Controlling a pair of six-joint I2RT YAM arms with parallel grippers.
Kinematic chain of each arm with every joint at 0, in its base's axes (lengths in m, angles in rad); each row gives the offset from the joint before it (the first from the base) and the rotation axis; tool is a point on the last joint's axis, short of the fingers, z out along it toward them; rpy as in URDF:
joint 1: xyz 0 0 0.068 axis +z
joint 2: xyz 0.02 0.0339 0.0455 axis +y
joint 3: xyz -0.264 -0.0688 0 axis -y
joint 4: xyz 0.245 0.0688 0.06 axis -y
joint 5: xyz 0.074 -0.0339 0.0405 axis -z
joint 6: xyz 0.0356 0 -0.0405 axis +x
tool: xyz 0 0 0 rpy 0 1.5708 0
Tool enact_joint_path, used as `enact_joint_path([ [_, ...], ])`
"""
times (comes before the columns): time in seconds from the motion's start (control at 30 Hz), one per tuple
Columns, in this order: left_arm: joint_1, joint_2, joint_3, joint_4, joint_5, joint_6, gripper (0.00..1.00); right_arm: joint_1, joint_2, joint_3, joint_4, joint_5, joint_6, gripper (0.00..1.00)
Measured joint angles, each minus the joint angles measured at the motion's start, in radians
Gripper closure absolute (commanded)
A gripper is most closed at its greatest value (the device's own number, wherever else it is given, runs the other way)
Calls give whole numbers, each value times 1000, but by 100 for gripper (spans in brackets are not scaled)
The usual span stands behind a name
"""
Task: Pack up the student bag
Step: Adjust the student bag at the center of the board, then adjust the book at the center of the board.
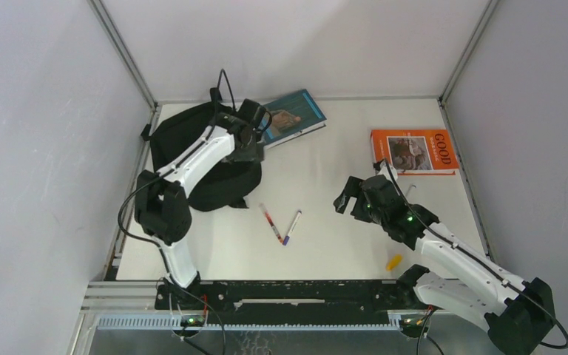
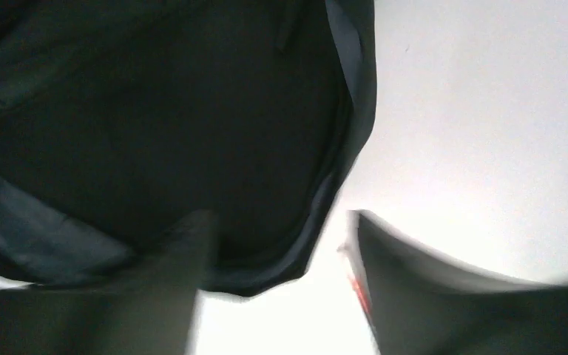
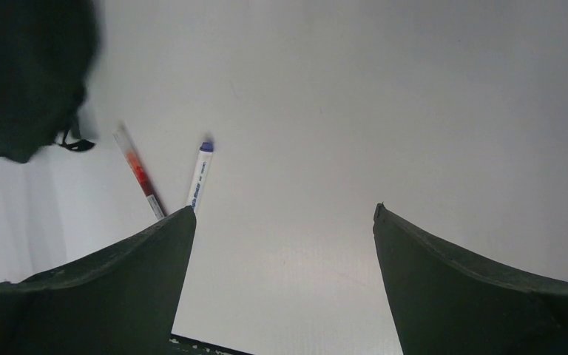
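Note:
The student bag (image 1: 218,185), a black fabric backpack, lies at the back left of the table. My left gripper (image 1: 253,129) hovers over its right edge. In the left wrist view, blurred by motion, the bag (image 2: 155,118) fills the left side, and my left gripper (image 2: 277,251) is open with the bag's edge lying below the fingers, not pinched. My right gripper (image 1: 347,201) is open and empty above the bare table, right of centre. The right wrist view shows the right gripper (image 3: 285,222) with its jaws wide apart and a corner of the bag (image 3: 22,74).
A teal book (image 1: 293,115) lies at the back beside the bag. An orange book (image 1: 413,151) lies back right. A red pen (image 1: 271,222) and a blue pen (image 1: 292,227) lie mid-table, also seen as red pen (image 3: 139,171) and blue pen (image 3: 201,174). A small yellow item (image 1: 393,261) sits front right.

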Motion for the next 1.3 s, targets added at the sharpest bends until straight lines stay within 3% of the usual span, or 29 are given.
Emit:
enact_joint_path([
  [0.1,3,48,108,-9,-26,-11,0,1,-13,0,-8,7,6,2],
  [0.23,-2,25,118,-18,-43,28,0,2,-25,-1,-15,25,19,2],
  [0.37,-40,-16,129,43,-49,172,0,3,-34,-2,-15,48,32,2],
  [0.43,-115,-8,175,72,-76,269,0,0,-45,-3,-14,52,42,2],
  [0.6,-245,131,342,201,-110,514,4,-39,-106,-5,-28,51,61,2],
  [0.8,-248,371,456,290,-58,717,6,-109,-245,-5,-100,58,66,1],
  [1.07,-218,635,677,324,-61,826,10,-198,-369,-5,-201,56,63,2],
  [1.3,-199,719,721,415,-96,899,13,-206,-346,-6,-233,40,63,2],
])
